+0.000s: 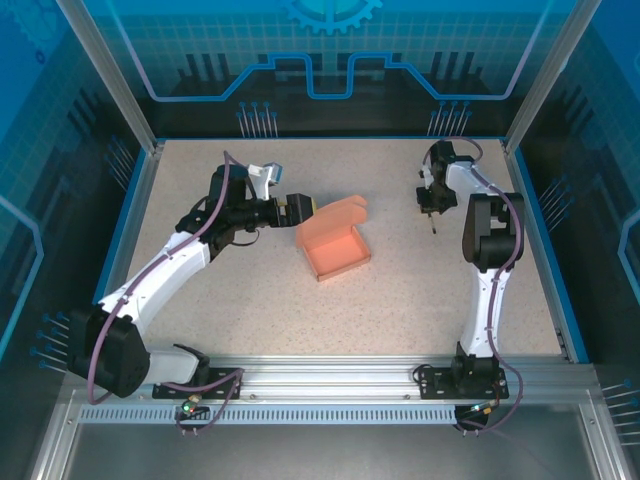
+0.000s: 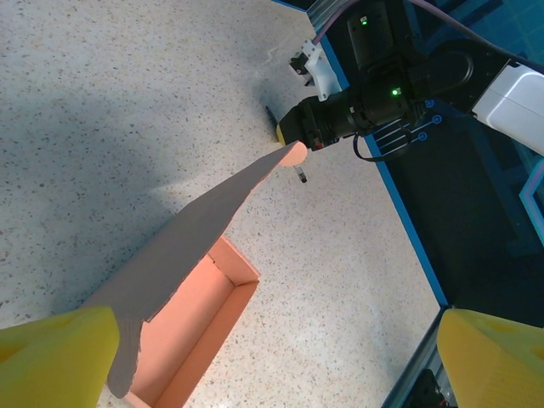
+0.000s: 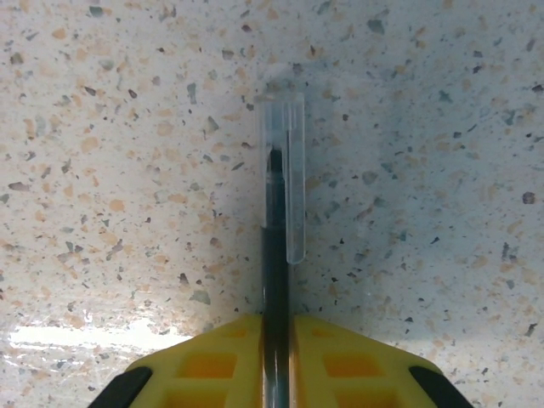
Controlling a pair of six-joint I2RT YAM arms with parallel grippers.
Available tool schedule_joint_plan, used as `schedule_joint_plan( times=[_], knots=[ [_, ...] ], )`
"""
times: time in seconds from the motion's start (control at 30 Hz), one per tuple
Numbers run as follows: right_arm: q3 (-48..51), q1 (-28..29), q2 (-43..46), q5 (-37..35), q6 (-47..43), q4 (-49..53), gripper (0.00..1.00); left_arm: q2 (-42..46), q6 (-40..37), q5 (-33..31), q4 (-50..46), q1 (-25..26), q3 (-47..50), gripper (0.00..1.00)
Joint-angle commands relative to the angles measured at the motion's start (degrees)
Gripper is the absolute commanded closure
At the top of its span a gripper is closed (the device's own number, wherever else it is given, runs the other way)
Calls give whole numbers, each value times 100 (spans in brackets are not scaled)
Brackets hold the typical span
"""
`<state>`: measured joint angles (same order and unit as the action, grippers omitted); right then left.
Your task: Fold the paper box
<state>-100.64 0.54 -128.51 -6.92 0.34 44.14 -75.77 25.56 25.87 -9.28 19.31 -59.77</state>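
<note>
The salmon-orange paper box (image 1: pixel 338 250) lies mid-table as an open tray with its lid flap (image 1: pixel 332 212) standing up along the far side. My left gripper (image 1: pixel 300 208) is at the flap's left end, jaws wide open. In the left wrist view the tray (image 2: pixel 191 327) sits below the raised flap (image 2: pixel 212 217), which runs past the left yellow finger (image 2: pixel 59 357); whether they touch I cannot tell. My right gripper (image 1: pixel 431 206) hovers at the right of the box, shut on a thin dark pen (image 3: pixel 274 280) with a clear cap (image 3: pixel 285 170), pointing down at the table.
The speckled table (image 1: pixel 250 320) is bounded by a blue rim (image 1: pixel 545 250) and aluminium posts. The right arm (image 2: pixel 374 98) shows beyond the flap's tip in the left wrist view. Open floor lies in front of the box.
</note>
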Motion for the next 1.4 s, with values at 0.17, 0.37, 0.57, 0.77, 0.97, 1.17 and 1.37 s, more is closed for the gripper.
schedule_joint_plan(
  times=[0.17, 0.37, 0.57, 0.77, 0.97, 1.17, 1.37],
  knots=[
    [499, -36, 697, 708, 249, -163, 86, 388, -130, -426, -181, 11, 277, 3],
    [1758, -36, 1983, 1746, 955, -993, 87, 597, -166, -580, -174, 3, 544, 2],
    [3715, 205, 3611, 2622, 2418, -2431, 86, 715, -81, -708, -10, -6, 824, 3],
    [5293, 1133, 4865, 2355, 4206, -3694, 86, 935, -79, -982, 84, -19, 1014, 3],
    [5874, 2409, 5387, 1233, 5495, -4345, 85, 1110, -67, -1013, 82, -15, 1019, 3],
    [5775, 3345, 5120, 292, 6273, -4653, 86, 1263, -62, -1083, 84, -20, 1037, 3],
    [5584, 3853, 4529, -216, 6915, -4989, 86, 1509, -48, -1143, 84, -19, 1099, 3]
  ],
)
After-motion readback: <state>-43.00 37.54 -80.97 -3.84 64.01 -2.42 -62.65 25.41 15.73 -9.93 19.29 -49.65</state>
